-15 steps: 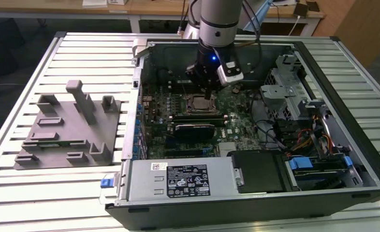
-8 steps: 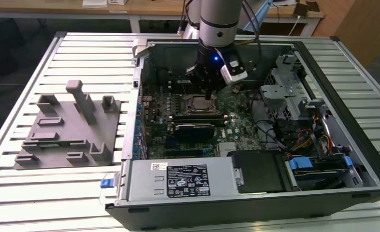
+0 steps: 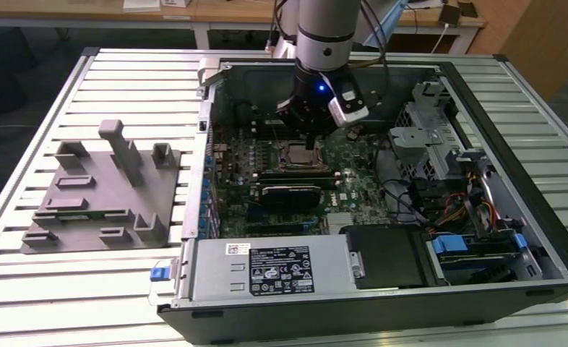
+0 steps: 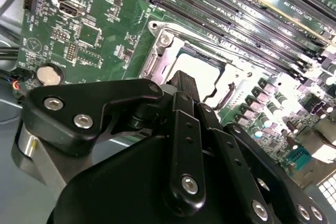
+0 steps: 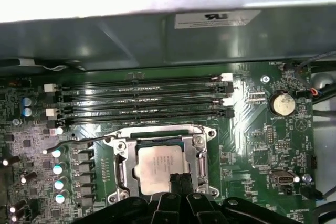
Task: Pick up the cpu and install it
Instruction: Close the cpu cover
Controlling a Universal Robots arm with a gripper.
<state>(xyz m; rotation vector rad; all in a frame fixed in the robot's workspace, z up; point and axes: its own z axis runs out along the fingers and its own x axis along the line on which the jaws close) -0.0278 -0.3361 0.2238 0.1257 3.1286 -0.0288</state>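
Upper centre, exterior view: claw point(image 3: 308, 143) pinched shut, empty, over cpu point(image 5: 161, 167) lying flat in socket point(image 5: 122, 162), apparently seated.

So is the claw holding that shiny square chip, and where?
Nothing seems held. The silvery square cpu chip lies flat in its metal socket; the claw is shut over its edge.

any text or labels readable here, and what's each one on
None reads clearly.
Large label on the grey metal housing: too small.
Small sticker beside it: too small.
White label on the case wall: blurred.
Markings on the cpu top: too faint.
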